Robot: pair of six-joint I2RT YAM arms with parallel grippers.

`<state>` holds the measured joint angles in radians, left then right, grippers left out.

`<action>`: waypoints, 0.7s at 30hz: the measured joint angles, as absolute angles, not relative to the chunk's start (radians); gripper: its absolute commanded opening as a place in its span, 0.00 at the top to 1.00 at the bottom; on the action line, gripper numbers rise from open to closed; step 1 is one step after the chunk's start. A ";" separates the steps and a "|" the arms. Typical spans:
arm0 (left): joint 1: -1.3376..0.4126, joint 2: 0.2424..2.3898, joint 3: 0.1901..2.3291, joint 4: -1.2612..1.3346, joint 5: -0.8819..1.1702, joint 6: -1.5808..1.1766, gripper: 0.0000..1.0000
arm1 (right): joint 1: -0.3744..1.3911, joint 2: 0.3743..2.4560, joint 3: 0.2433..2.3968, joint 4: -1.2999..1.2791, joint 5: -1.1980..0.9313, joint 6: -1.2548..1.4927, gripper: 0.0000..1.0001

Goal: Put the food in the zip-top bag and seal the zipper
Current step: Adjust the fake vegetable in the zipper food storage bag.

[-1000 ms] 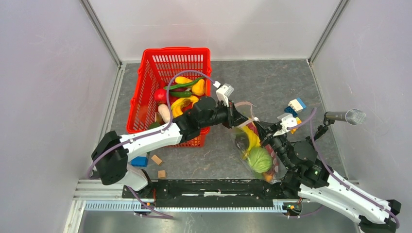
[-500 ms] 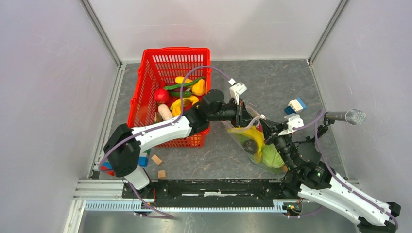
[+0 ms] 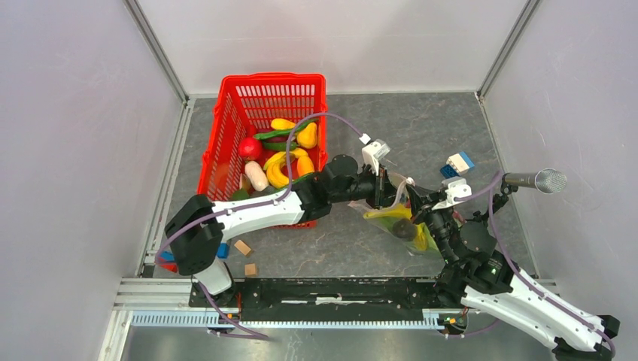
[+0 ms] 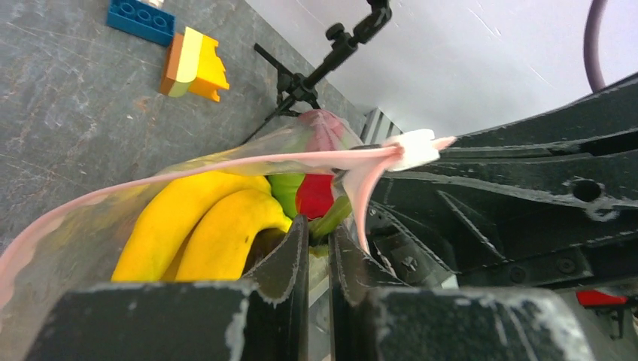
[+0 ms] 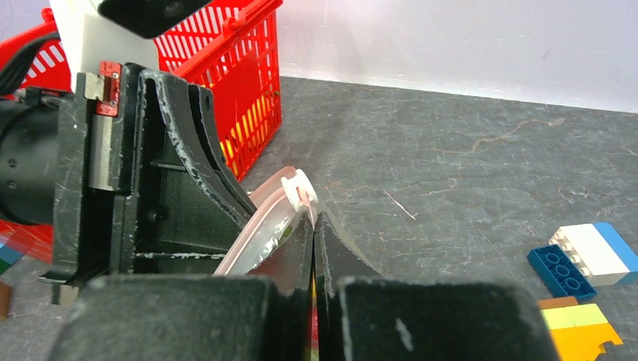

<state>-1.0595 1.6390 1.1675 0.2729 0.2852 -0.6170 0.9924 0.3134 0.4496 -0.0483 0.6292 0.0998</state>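
Observation:
The zip-top bag (image 3: 402,223) lies between both grippers, with yellow bananas (image 4: 195,226), a red piece (image 4: 314,197) and a green piece (image 4: 282,192) inside. Its pink zipper (image 4: 248,162) runs along the mouth to a white slider (image 4: 414,147). My left gripper (image 3: 389,195) is shut at the bag's open mouth (image 4: 320,233). My right gripper (image 3: 418,209) is shut on the bag's edge right by the slider (image 5: 314,222). The two grippers are almost touching. More food (image 3: 280,154) lies in the red basket (image 3: 233,98).
Building blocks lie right of the bag (image 3: 457,165), also in the right wrist view (image 5: 587,256). Small blocks (image 3: 242,248) sit near the front left. A microphone on a stand (image 3: 536,180) is at the right wall.
My left gripper has slid right along the bag's mouth toward my right gripper. The bag has bunched up and shifted right; the green cabbage ball now shows only in part.

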 measured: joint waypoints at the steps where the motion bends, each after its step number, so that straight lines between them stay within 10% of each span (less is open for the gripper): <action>1: -1.060 1.641 1.156 0.295 0.278 -0.620 0.98 | 0.992 0.310 0.448 -0.049 0.628 0.100 1.00; 21: -1.068 1.739 1.106 0.504 0.220 -0.673 0.98 | 0.993 0.263 0.429 0.001 0.516 0.127 1.00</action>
<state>-1.0676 1.7393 1.1065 0.5041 0.2199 -0.6735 0.9932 0.2634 0.4294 0.0006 0.5163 0.1268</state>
